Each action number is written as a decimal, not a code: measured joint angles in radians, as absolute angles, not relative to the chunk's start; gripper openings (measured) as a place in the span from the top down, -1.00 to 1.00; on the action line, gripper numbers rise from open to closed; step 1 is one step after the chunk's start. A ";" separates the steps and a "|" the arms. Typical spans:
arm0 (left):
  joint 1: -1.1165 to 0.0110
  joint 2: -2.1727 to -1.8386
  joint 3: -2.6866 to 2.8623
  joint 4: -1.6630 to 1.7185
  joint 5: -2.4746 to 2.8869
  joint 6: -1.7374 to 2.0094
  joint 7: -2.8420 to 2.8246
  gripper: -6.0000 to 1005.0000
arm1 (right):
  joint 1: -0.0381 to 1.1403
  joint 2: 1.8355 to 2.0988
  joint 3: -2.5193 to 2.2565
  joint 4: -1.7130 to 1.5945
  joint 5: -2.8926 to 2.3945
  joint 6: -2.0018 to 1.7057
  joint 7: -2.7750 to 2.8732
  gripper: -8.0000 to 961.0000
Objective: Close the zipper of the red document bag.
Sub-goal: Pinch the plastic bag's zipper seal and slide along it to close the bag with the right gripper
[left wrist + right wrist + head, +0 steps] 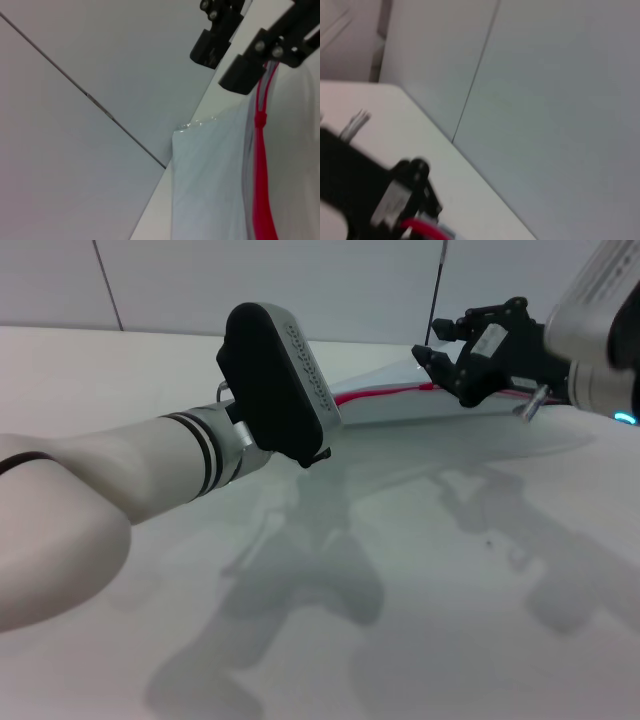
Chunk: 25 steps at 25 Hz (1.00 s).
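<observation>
The zipper (385,393) is a thin red strip along one edge of the red document bag (400,405), which is held up off the desk (420,570) by the left hand at about 1 o'clock in the head view, far back near the wall. Its long axis runs roughly 9 to 3 o'clock, rising slightly toward 3.

The right hand (437,358) hovers at the strip's 3 o'clock stretch, fingers spread, with the red line running behind the lower one. Nothing shows them pinching the strip yet. In the left wrist view the same hand (230,62) appears with its two dark fingertips (207,47) apart above the red line, and a small knot in the strip, probably the slider (260,120), sits just short of them.

The left hand (275,380) is at the 9 o'clock end of the bag, its black body blocking the bag's near corner; its fingers are closed on the bag.

The right hand looks nearer the slider, so the pull along the strip most likely falls to it, while the left hand steadies the opposite end. That split is my judgement.
</observation>
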<state>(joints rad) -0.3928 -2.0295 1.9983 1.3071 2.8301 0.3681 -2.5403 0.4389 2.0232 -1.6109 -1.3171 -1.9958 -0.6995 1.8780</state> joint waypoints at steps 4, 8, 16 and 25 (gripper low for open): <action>-0.394 -2.029 1.997 1.306 2.830 0.370 -2.540 0.88 | 0.400 2.027 -1.696 -1.327 -1.996 -0.592 1.744 0.32; -0.392 -2.029 1.997 1.302 2.830 0.370 -2.540 0.88 | 0.375 2.028 -1.804 -1.329 -2.013 -0.452 1.654 0.32; -0.392 -2.029 1.997 1.301 2.830 0.373 -2.540 0.88 | 0.358 2.030 -1.925 -1.305 -2.107 -0.314 1.639 0.32; -0.394 -2.029 1.992 1.307 2.830 0.377 -2.538 0.88 | 0.359 2.031 -1.932 -1.254 -2.124 -0.311 1.641 0.32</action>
<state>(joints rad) -0.3935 -2.0288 1.9918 1.3066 2.8302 0.3767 -2.5378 0.3590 2.0309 -1.9321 -1.2541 -2.1235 -0.3109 1.6413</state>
